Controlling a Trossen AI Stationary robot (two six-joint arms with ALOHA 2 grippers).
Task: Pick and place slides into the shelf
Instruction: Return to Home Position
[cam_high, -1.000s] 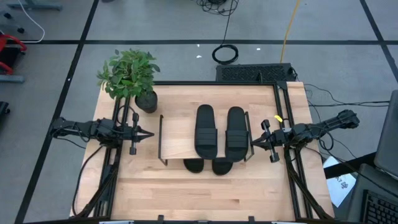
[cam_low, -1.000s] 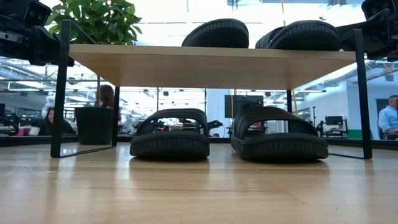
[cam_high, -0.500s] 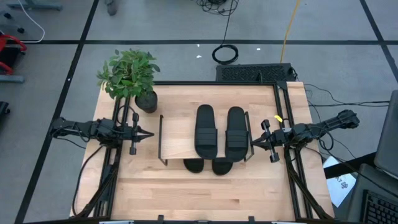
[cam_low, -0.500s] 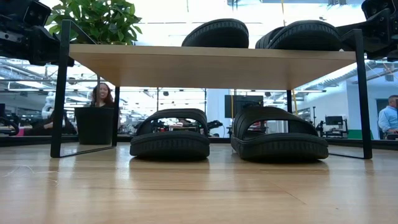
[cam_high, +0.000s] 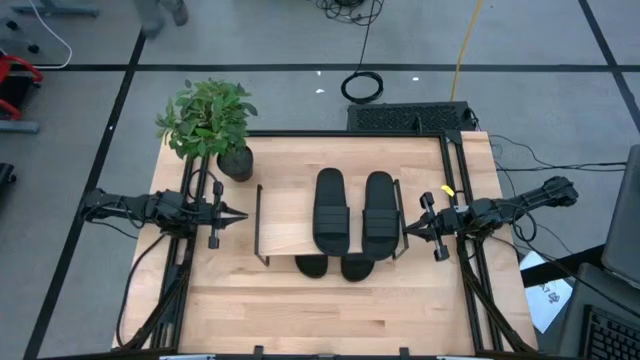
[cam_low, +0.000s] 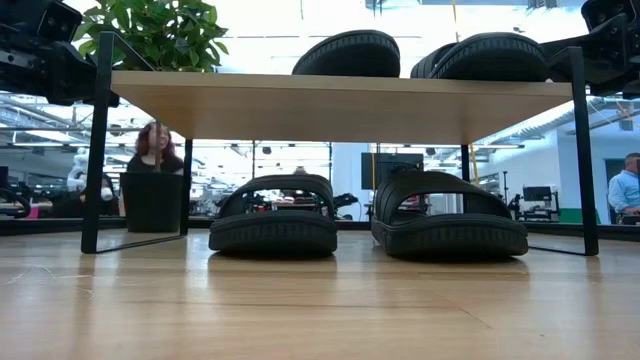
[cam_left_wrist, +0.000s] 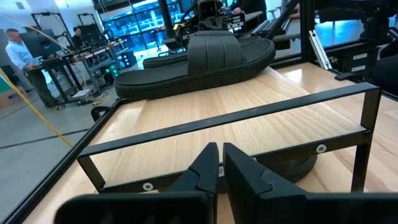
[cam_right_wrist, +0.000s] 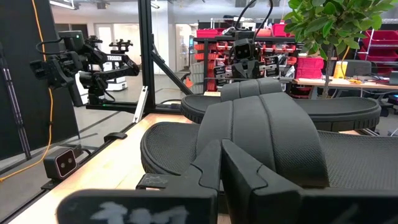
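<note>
Four slides are in: two atop the shelf, two under it, long axes crosswise to both hands. Left hand and right hand are pressed together, empty, flanking the shelf ends, right one nearer. Homing looks like a straight pull outward.

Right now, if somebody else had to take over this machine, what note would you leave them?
Left gripper: shut, empty, beside the left end of the shelf.
Right gripper: shut, empty, beside its right end.
Slides: two lie side by side on top of the board. The other two sit on the table beneath it.
Done: all four slides are in the shelf.
Left: nothing to move, it seems; probably only parking the arms.
</note>
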